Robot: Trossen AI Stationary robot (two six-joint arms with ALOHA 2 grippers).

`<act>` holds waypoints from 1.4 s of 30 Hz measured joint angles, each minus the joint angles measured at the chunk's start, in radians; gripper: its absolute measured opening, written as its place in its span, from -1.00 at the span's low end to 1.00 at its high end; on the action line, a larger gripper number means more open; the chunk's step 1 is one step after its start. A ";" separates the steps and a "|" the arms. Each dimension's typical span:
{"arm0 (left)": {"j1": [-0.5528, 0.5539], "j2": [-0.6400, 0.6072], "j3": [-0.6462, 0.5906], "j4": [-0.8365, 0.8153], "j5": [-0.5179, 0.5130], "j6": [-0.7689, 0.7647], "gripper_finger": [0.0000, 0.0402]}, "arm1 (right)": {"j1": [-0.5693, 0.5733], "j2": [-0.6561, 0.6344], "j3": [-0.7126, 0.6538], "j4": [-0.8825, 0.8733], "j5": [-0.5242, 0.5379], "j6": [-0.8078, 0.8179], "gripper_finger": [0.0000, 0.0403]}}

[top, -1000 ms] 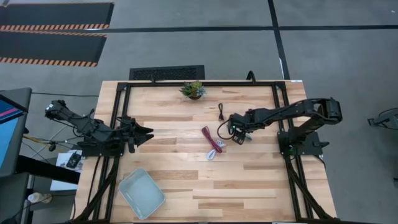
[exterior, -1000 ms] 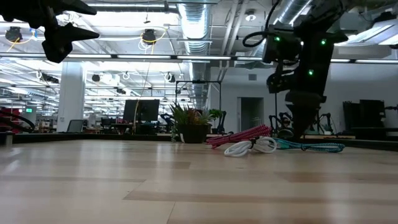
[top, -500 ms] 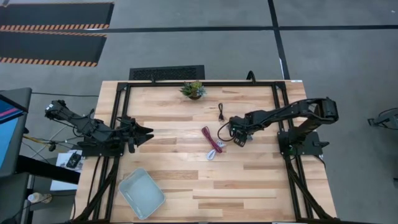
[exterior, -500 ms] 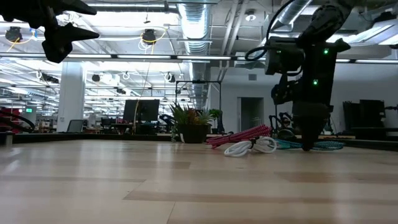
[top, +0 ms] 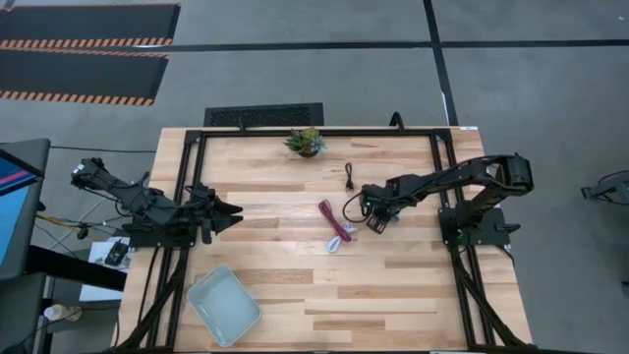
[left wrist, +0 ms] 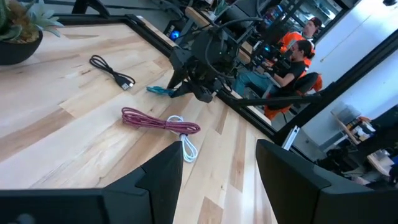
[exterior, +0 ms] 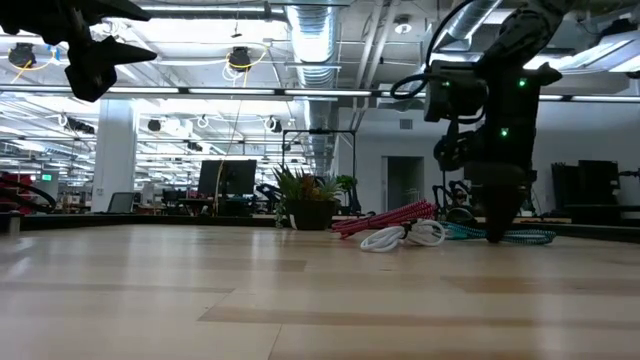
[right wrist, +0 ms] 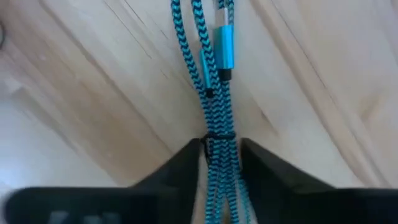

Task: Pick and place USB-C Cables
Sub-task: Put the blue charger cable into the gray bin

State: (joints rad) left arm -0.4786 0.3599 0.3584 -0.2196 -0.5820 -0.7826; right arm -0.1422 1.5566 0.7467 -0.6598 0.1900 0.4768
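**Right pincer closing around the teal cable at mid-surface**

At the left edge of the wooden surface (top: 295, 285), the left pincer (top: 233, 212) hangs above the wood with its 2 fingers spread and nothing between them; in the low view it sits high in the upper corner (exterior: 95, 55). A pale blue tray (top: 223, 306) lies near the front left corner, well apart from the cables.

Toward the middle, the dark red cable (top: 334, 219) lies looped in a bundle, with the white-pink cable (top: 336, 242) touching its nearer end. The left wrist view shows this pair together (left wrist: 158, 119), the white loop (left wrist: 186, 148) trailing off the red bundle. The black cable (top: 350, 177) lies by itself nearer the potted plant (top: 305, 141) at the far edge.

Just right of the red cable, the right pincer (top: 374, 218) is down at the surface. Its wrist view shows both fingers (right wrist: 186, 162) closing in on the braided teal cable (right wrist: 211, 74), which runs between them and still lies on the wood. In the low view the teal cable (exterior: 520, 236) stretches beside the lowered pincer (exterior: 496, 228).
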 joint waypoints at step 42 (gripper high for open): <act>0.000 0.000 0.000 0.000 -0.011 -0.019 -0.04 | 0.345 -0.645 0.231 0.297 0.372 -0.153 -0.97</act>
State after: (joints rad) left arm -0.4786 0.3597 0.3584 -0.2195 -0.5933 -0.8013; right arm 0.2026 0.9116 0.9779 -0.3631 0.5622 0.3240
